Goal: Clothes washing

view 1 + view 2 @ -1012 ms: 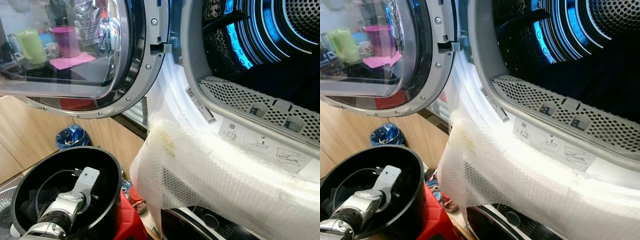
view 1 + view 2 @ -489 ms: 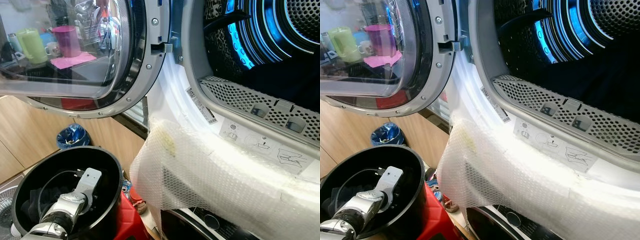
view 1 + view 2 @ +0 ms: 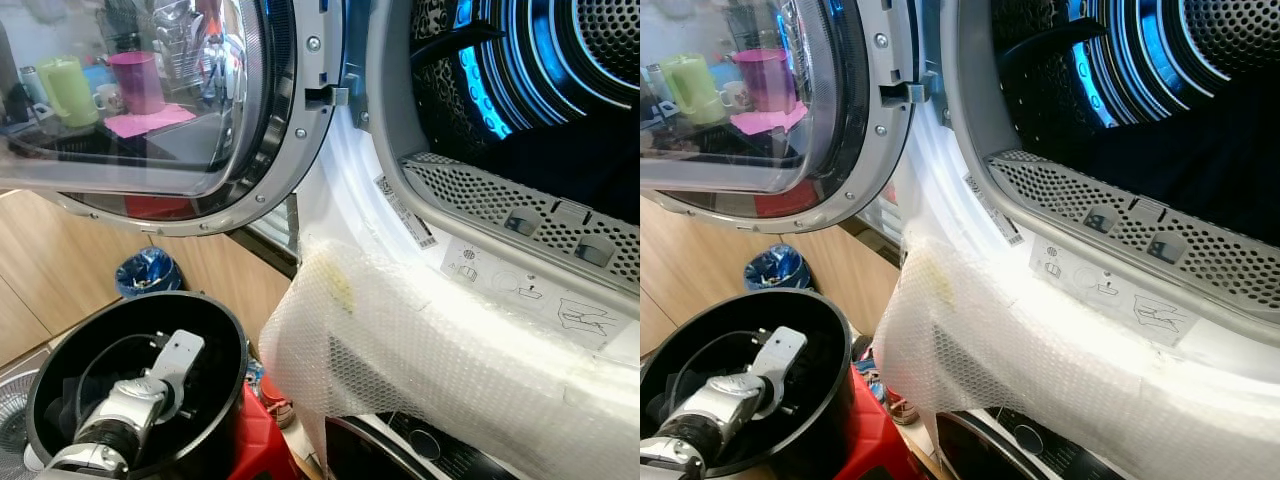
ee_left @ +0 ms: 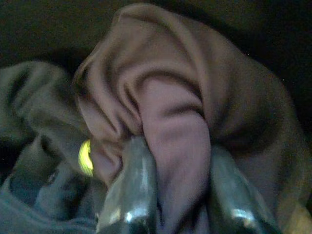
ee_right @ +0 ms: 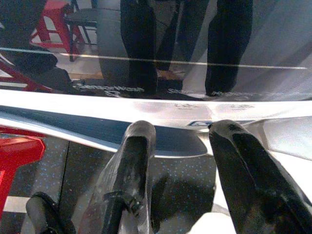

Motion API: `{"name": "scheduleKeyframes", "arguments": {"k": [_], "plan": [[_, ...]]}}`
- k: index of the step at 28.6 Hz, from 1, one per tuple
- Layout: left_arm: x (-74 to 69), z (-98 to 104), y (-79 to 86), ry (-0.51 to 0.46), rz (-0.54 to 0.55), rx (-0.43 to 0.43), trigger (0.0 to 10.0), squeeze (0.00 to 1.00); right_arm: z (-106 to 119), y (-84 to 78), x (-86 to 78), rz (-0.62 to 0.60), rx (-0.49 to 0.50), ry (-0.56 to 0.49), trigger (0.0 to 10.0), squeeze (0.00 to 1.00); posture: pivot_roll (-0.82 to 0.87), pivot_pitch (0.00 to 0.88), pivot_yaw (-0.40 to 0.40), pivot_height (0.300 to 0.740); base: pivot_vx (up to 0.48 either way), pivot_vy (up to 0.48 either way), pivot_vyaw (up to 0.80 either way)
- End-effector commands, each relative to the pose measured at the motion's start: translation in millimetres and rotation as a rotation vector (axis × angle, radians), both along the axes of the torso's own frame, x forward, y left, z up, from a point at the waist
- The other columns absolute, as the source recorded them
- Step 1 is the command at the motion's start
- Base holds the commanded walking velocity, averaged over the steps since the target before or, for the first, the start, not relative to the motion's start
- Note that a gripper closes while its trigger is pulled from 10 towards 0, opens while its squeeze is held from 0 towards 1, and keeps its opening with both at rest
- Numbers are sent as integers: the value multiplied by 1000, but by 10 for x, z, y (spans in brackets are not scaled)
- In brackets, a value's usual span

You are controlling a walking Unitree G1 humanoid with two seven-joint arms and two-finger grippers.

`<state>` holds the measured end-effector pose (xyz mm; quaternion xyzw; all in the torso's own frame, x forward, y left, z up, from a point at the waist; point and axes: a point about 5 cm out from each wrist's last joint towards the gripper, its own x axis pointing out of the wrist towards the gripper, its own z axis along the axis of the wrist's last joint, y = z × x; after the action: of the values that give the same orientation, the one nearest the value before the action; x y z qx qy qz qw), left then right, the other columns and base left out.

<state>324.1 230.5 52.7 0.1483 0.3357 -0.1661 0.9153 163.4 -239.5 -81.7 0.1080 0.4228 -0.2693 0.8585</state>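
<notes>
Soft brown cloth (image 4: pixel 185 141) bunches, pinched by left end effector (image 4: pixel 178 195) inside round black bucket (image 3: pixel 225 345).

Black bucket (image 3: pixel 215 330), mauve cloth (image 4: pixel 180 126) between the left pincer's (image 4: pixel 178 195) black fingers, blue-lit drum (image 3: pixel 530 70), white bubble wrap (image 3: pixel 420 350), red stool (image 3: pixel 875 440), blue bag (image 3: pixel 147 272)

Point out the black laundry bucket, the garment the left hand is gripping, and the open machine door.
black laundry bucket (image 3: pixel 228 345): left eye view, on its right rim.
garment (image 4: pixel 175 126): left wrist view, on the brownish fold pinched between the fingers.
machine door (image 3: pixel 150 150): left eye view, on the glass pane.
</notes>
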Motion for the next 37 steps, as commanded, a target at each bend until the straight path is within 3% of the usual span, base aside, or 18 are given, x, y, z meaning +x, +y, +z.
{"name": "scheduleKeyframes", "arguments": {"k": [1, 3, 7, 8, 12, 14, 17, 19, 21, 24, 26, 30, 31, 34, 37], "plan": [[-1, 143, -101, -9, -159, -75, 0, 0, -19, 26, -23, 1, 11, 11, 10000, 0, 158, 0, -34, 740, 0, 0, 0], [-28, 402, -150, -23, -309, -150, 0, 0, -20, 48, -11, 8, 19, 10, 10000, 0, 173, 0, -30, 740, 0, 0, 0], [-65, 743, -155, -38, -481, -148, 0, 0, -21, 88, 13, 20, 31, 6, 10000, 0, 185, 0, -23, 740, 0, 0, 0], [-65, 743, -155, -38, -481, -148, 0, 0, -21, 88, 13, 20, 31, 6, 10000, 0, 185, 0, -23, 740, 0, 0, 0], [-162, 1295, -267, -91, -760, -157, 0, 0, -20, 136, 43, 32, 44, 0, 10000, 0, 198, 0, -16, 740, 0, 0, 0], [-191, 1447, -312, -105, -843, -160, 0, 0, -22, 150, 48, 34, 47, 0, 10000, 0, 203, 0, -18, 740, 0, 0, 0], [-122, 1746, -302, -162, -987, -116, 0, 0, -34, 188, 43, 43, 56, 8, 10000, 0, 214, 0, 1, 740, 0, 0, 0], [-75, 1846, -357, -195, -1010, -122, 0, 0, -35, 193, 45, 34, 61, 7, 10000, 0, 213, 0, 7, 740, 0, 0, 0], [-48, 1971, -534, -244, -1070, -187, 0, 0, -32, 200, 55, 31, 63, 4, 10000, 0, 214, 0, 18, 740, 0, 0, 0], [-93, 2163, -988, -314, -1218, -395, 0, 0, -26, 211, 72, 19, 68, -4, 10000, 0, 208, 0, 29, 740, 0, 0, 0], [-127, 2220, -1239, -328, -1292, -504, 0, 0, -28, 214, 68, 12, 70, -6, 10000, 0, 199, 0, 33, 740, 0, 0, 0], [-208, 2173, -1569, -286, -1388, -627, 0, 0, -34, 209, 49, 4, 70, -7, 10000, 0, 183, 0, 43, 740, 0, 0, 0], [-208, 2173, -1569, -286, -1388, -627, 0, 0, -34, 209, 49, 4, 70, -7, 10000, 0, 183, 0, 43, 740, 0, 0, 0], [-290, 2041, -1789, -235, -1445, -697, 0, 0, -37, 180, 21, -25, 72, -16, 10000, 0, 162, 0, 55, 740, 0, 0, 0], [-330, 1985, -1839, -210, -1449, -733, 0, 0, -27, 139, 10, -56, 69, -41, 10000, 0, 156, 0, 55, 740, 0, 0, 0]]}}
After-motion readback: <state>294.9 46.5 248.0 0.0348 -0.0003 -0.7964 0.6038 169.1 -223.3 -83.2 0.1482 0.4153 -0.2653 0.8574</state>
